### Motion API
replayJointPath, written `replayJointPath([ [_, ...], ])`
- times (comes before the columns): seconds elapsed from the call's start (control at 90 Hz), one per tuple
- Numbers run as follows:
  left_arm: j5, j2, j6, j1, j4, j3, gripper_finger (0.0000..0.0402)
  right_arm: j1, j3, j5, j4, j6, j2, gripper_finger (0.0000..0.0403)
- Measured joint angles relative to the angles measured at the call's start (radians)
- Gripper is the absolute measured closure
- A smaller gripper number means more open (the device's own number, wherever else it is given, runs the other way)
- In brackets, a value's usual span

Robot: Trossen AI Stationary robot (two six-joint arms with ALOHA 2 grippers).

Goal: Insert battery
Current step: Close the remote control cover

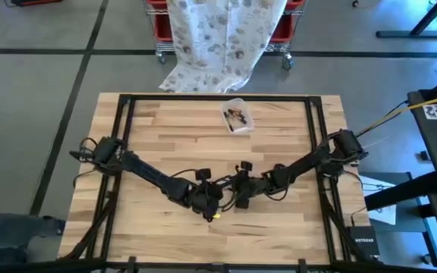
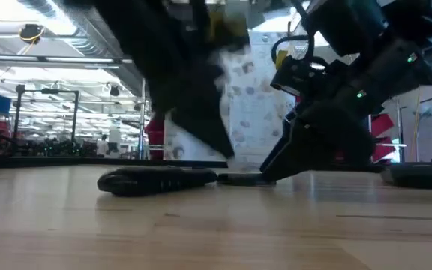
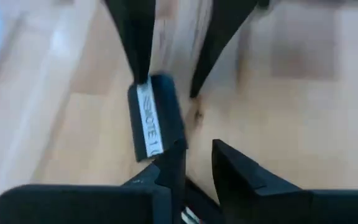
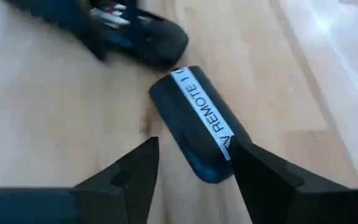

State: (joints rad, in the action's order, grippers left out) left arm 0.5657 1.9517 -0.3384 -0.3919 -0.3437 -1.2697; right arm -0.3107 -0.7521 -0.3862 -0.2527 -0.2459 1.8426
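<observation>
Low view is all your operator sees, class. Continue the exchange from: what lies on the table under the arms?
Observer: A dark cover with a white label reading REMOTE 1, in the right wrist view.
Operator: Is it gripped?
Observer: Straddled: the right gripper is open, a finger on either side of it.
Operator: And the left gripper?
Observer: From above, the left gripper meets the right one near the table's front middle.

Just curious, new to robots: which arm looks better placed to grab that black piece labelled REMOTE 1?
The right, probably. The right gripper is open with the labelled piece lying between its fingers; the left gripper sits just short of it.
</observation>
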Motion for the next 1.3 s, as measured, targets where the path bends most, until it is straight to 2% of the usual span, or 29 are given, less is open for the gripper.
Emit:
replayJointPath([
  [0.167, -0.068, 0.005, -0.026, 0.014, -0.028, 0.03, 0.0344, -0.002, -0.001, -0.006, -0.06, 0.003, 0.033, 0.0219],
  [0.5, -0.046, 0.033, -0.091, 0.036, 0.013, 0.088, 0.0344, -0.001, -0.002, -0.007, -0.065, 0.023, 0.038, 0.0219],
  [0.789, -0.076, -0.033, -0.079, -0.053, -0.031, 0.04, 0.0344, -0.003, -0.001, -0.012, -0.063, 0.037, 0.039, 0.0219],
  [0.9, -0.137, -0.057, -0.132, -0.086, 0.009, 0.029, 0.0344, -0.003, -0.001, -0.012, -0.062, 0.036, 0.039, 0.0219],
  [0.989, -0.194, -0.03, -0.192, -0.113, 0.049, 0.049, 0.0344, -0.003, 0.0, -0.01, -0.065, 0.034, 0.039, 0.0219],
  [1.167, -0.17, 0.023, -0.301, -0.164, 0.036, 0.086, 0.0344, -0.003, 0.0, 0.004, -0.081, 0.034, 0.04, 0.0219],
  [1.3, -0.166, 0.025, -0.348, -0.169, -0.071, 0.085, 0.0344, -0.003, 0.0, 0.015, -0.085, 0.03, 0.04, 0.0219],
])
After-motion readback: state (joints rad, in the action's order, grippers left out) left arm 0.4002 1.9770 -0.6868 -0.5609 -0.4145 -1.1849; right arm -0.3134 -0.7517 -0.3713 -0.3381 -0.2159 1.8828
